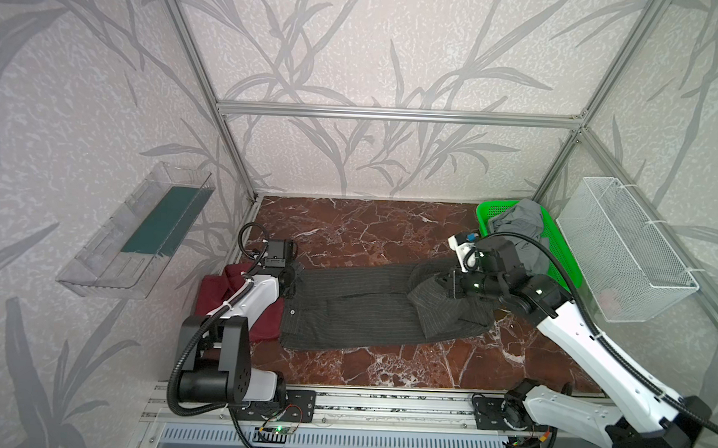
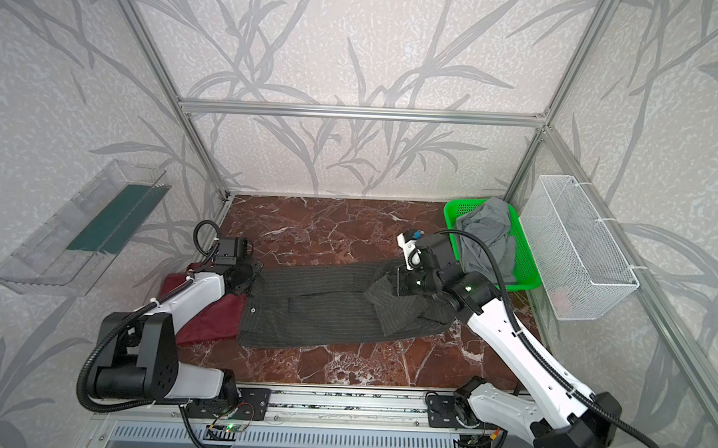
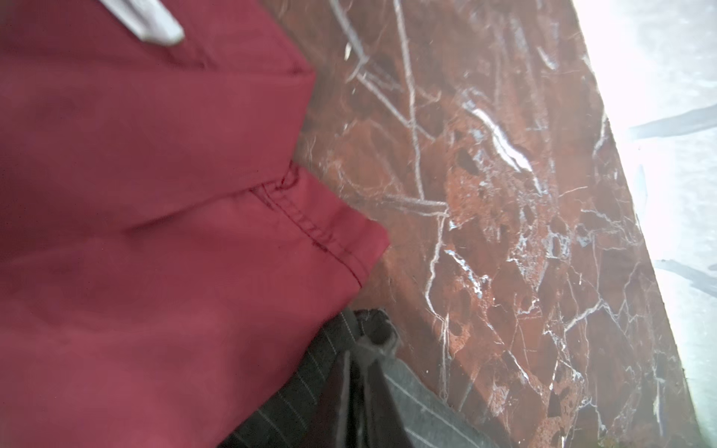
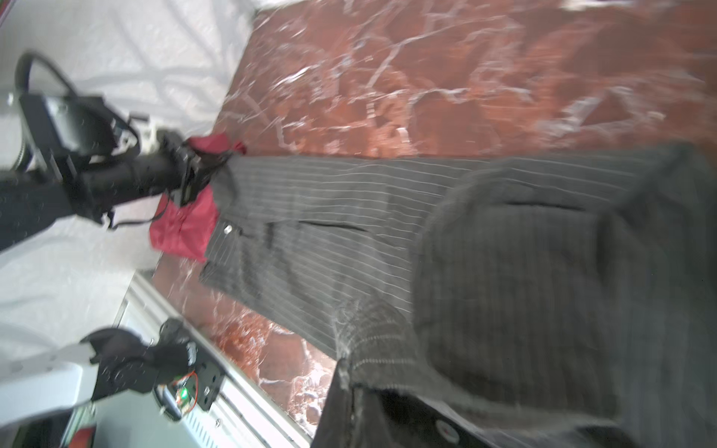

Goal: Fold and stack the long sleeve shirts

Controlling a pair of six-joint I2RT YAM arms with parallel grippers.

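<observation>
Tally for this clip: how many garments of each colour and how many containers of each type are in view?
Charcoal pinstriped shirt: 1
Maroon shirt: 1
Plain grey garment: 1
Green basket: 1
White wire basket: 1
Clear plastic bin: 1
Total: 6

Matt cloth on pinstripe shirt (image 1: 345, 312) & maroon shirt (image 1: 213, 291); glossy marble-look table (image 1: 369, 229), prob. laminate.

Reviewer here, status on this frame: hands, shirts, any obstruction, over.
Left hand shut on pinstriped shirt, left-side corner. Right hand shut on its other end, doubled back over the body. Maroon shirt partly beneath left end. Nothing blocking.
</observation>
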